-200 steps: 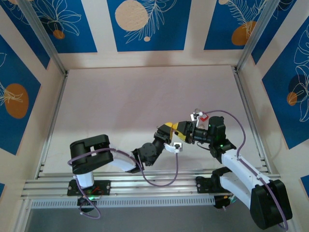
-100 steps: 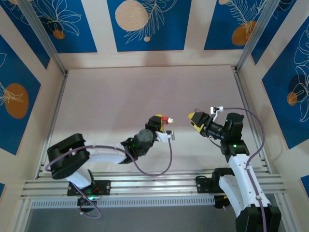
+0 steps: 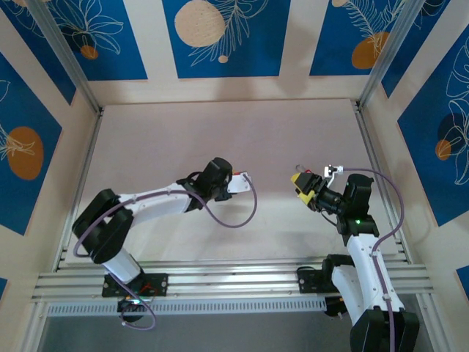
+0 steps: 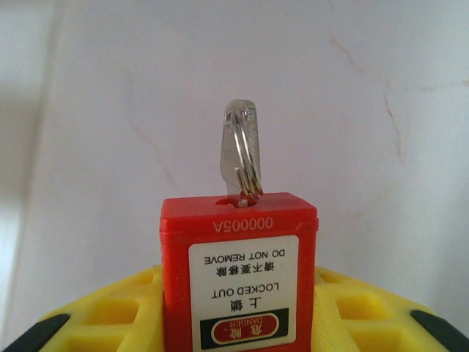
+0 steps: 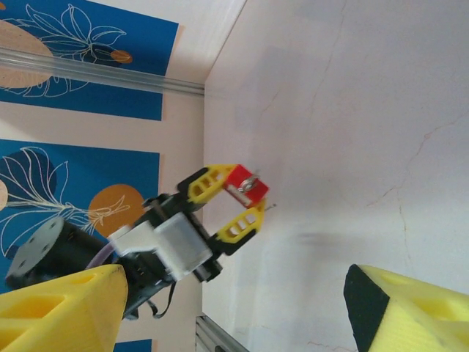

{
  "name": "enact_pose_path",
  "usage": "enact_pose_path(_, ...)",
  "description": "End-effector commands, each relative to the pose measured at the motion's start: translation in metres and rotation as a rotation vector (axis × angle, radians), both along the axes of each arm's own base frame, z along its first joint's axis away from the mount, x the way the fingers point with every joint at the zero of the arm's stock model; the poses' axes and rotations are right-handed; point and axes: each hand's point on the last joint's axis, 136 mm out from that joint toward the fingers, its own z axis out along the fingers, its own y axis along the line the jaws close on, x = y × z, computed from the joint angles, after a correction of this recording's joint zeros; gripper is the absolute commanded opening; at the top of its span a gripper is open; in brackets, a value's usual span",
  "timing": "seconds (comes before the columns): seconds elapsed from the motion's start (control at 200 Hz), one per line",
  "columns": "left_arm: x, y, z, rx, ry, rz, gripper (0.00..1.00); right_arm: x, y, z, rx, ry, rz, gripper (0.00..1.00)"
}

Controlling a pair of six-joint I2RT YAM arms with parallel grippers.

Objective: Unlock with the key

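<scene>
Well, the red padlock (image 4: 238,279) lies lengthwise along the left gripper's (image 3: 239,181) yellow fingers (image 4: 102,319), squeezed between them. Its silver key (image 4: 240,158), with a ring on it, sticks straight out of the far end, pointing toward the table's (image 3: 183,132) right edge. This is over the table's middle. The right gripper (image 3: 302,183), nearby, has wide jaws holding nothing.

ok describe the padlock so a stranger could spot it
Find the left arm stretched over the pale table. Between its yellow jaws sits the padlock: a red block with a white warning label, a silver key on a ring poking from it.
</scene>
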Motion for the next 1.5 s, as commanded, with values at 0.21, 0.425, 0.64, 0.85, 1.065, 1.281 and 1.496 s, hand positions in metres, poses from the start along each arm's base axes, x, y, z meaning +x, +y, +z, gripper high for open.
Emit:
enact_pose_path(0.21, 0.011, -0.003, -0.050, 0.095, 0.152, -0.054, 0.30, -0.007, 0.004, -0.006, 0.007, 0.015, 0.046, 0.78)
enact_pose_path(0.425, 0.033, 0.001, -0.069, 0.152, 0.172, -0.049, 0.30, -0.009, 0.002, -0.012, -0.002, 0.030, 0.038, 0.78)
enact_pose_path(0.64, 0.034, 0.000, -0.084, 0.164, 0.215, -0.047, 0.31, -0.006, -0.001, -0.017, -0.008, 0.042, 0.023, 0.78)
enact_pose_path(0.85, 0.037, 0.003, -0.089, 0.191, 0.214, -0.040, 0.44, -0.004, -0.004, -0.019, -0.029, 0.045, 0.010, 0.78)
enact_pose_path(1.065, 0.051, 0.006, -0.073, 0.184, 0.182, 0.022, 0.75, -0.006, -0.004, -0.013, -0.051, 0.043, 0.024, 0.78)
enact_pose_path(1.281, 0.058, -0.002, 0.015, 0.024, 0.068, 0.081, 0.88, 0.000, -0.016, -0.013, -0.155, 0.046, -0.036, 0.77)
enact_pose_path(1.496, 0.055, 0.024, 0.153, -0.412, -0.148, 0.302, 0.91, 0.020, -0.043, -0.029, -0.435, 0.108, -0.153, 0.75)
